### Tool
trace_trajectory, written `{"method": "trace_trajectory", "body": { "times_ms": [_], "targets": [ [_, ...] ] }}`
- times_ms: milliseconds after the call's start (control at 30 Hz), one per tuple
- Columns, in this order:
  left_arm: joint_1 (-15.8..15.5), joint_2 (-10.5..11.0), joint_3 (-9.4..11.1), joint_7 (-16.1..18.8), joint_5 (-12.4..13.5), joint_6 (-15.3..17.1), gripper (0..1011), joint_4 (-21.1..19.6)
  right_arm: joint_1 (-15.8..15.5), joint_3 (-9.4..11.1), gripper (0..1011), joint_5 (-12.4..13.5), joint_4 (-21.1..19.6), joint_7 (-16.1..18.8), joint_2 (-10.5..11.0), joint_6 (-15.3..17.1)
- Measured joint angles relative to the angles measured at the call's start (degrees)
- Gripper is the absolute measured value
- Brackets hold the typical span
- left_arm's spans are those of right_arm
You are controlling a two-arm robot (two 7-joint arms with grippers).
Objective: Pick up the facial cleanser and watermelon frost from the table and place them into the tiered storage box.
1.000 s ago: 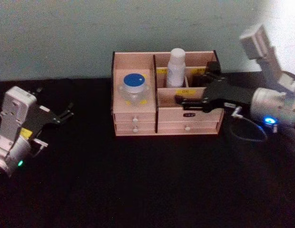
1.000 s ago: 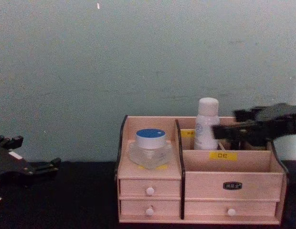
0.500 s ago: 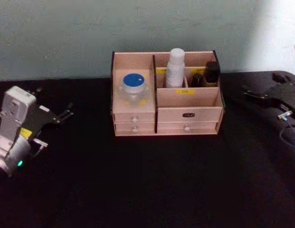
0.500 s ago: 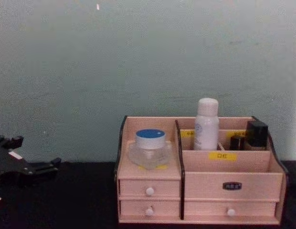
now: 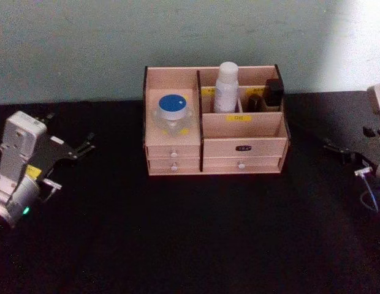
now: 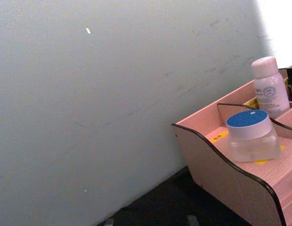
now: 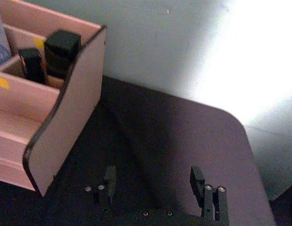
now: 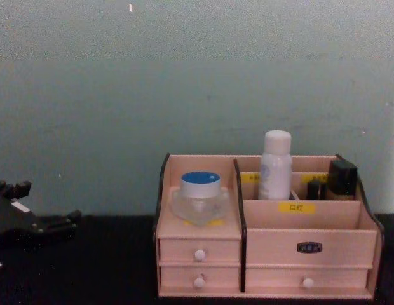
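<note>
Head view: the storage box [image 5: 213, 122] is set on a black table [image 5: 190, 233], against a pale wall [image 5: 86, 43]; left gripper [image 5: 86, 147] and right gripper [image 5: 334, 148] are parked wide.
Left wrist view: one blue-lidded jar [image 6: 252, 135] and one white bottle [image 6: 270, 93] are seen.
Right wrist view: two dark items [image 7: 52, 56] are shown; right fingers [image 7: 109, 181] are spread, nothing held.
Chest view: three drawer knobs [image 8: 199, 255]; left gripper's opening cannot be told.

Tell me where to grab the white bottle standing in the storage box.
Grip the white bottle by its cap and upper body, coming from above: it stands upright and its lower part sits behind the walls of the storage box.
</note>
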Motion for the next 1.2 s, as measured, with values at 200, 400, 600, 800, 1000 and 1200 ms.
{"method": "trace_trajectory", "body": {
  "times_ms": [200,400,600,800,1000,1200],
  "targets": [
    [0.00,0.00,0.00,0.00,0.00,0.00,1001,0.00,0.06,0.07,1002,-0.06,0.99,0.31,-0.56,-0.52],
    [0.00,0.00,0.00,0.00,0.00,0.00,1001,0.00,0.06,0.09,1002,-0.09,0.73,0.25,-0.42,-0.48],
    [0.00,0.00,0.00,0.00,0.00,0.00,1001,0.00,0.04,0.09,1003,-0.10,0.55,0.18,-0.31,-0.45],
    [0.00,0.00,0.00,0.00,0.00,0.00,1001,0.00,0.03,0.08,1002,-0.10,0.42,0.13,-0.27,-0.43],
    [0.00,0.00,0.00,0.00,0.00,0.00,1001,0.00,0.03,0.08,1002,-0.10,0.37,0.10,-0.24,-0.40],
    [0.00,0.00,0.00,0.00,0.00,0.00,1001,0.00,0.03,0.08,1002,-0.09,0.34,0.07,-0.21,-0.37]
  ]
}}
